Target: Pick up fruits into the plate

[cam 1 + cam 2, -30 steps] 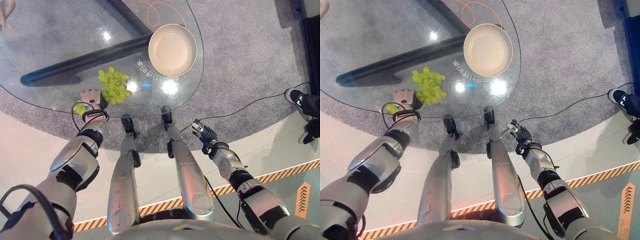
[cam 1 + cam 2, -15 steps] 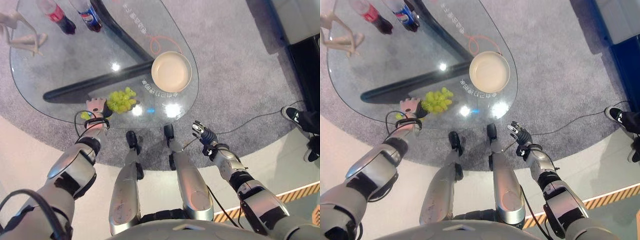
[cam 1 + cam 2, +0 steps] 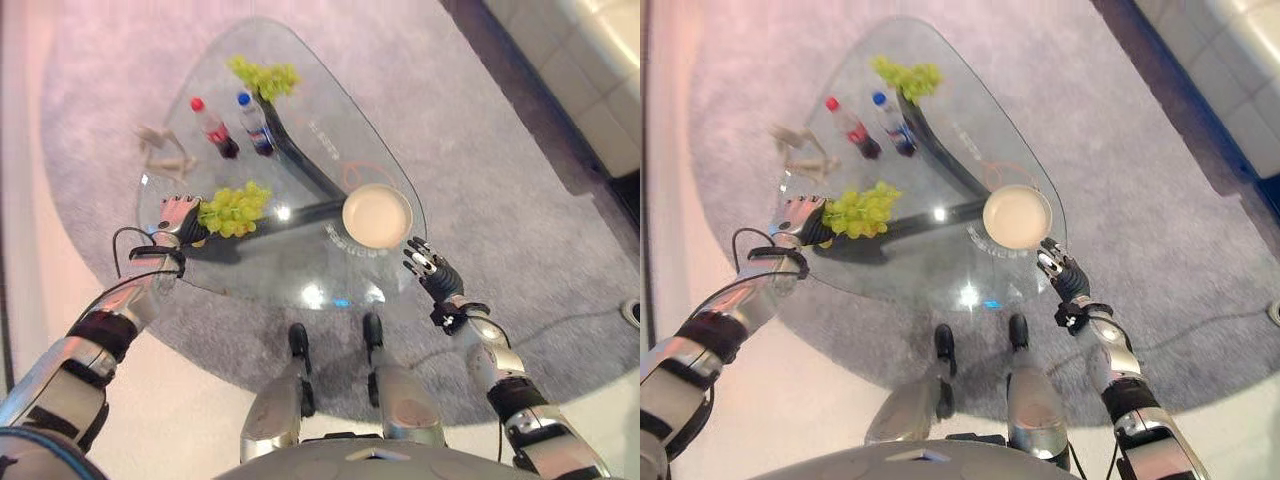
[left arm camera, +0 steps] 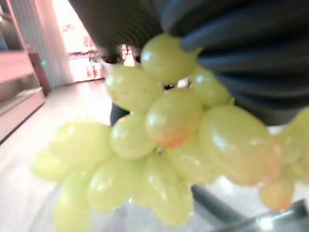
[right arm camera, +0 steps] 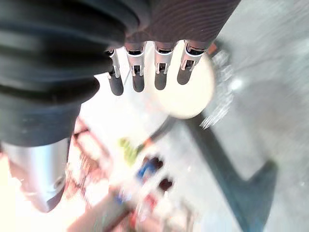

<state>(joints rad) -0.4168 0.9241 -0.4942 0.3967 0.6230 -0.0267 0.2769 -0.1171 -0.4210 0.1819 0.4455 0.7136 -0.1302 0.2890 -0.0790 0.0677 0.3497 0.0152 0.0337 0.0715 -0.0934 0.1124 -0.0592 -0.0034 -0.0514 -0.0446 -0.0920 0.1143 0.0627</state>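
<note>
Since a second ago your camera has swung up and back, so the whole glass table (image 3: 300,270) now shows, and your left hand (image 3: 178,217) has risen with the green grape bunch (image 3: 233,209) in it instead of resting at the near rim. You hold that bunch with the left hand's fingers curled round its near end; the grapes hang out past the fingers, above the table's left part. In the left wrist view the grapes (image 4: 164,140) sit pressed right against the dark ribbed cover.

Your right hand (image 3: 1057,275) hovers at the table's near right edge, fingers straight and relaxed, holding nothing. The cream plate (image 3: 377,214) lies just beyond its fingertips, bare inside, well apart from the bunch you carry. The right wrist view shows those fingers (image 5: 138,77) stretched out with the plate (image 5: 193,94) past them.

Farther from your left hand, toward the table's far end, stand two bottles, one red-capped (image 3: 213,130) and one blue-capped (image 3: 253,122), side by side. Beyond them a second green grape bunch (image 3: 265,76) lies at the far tip. A pale stand-like object (image 3: 165,150) sits just beyond your left hand; you cannot tell what it is.
</note>
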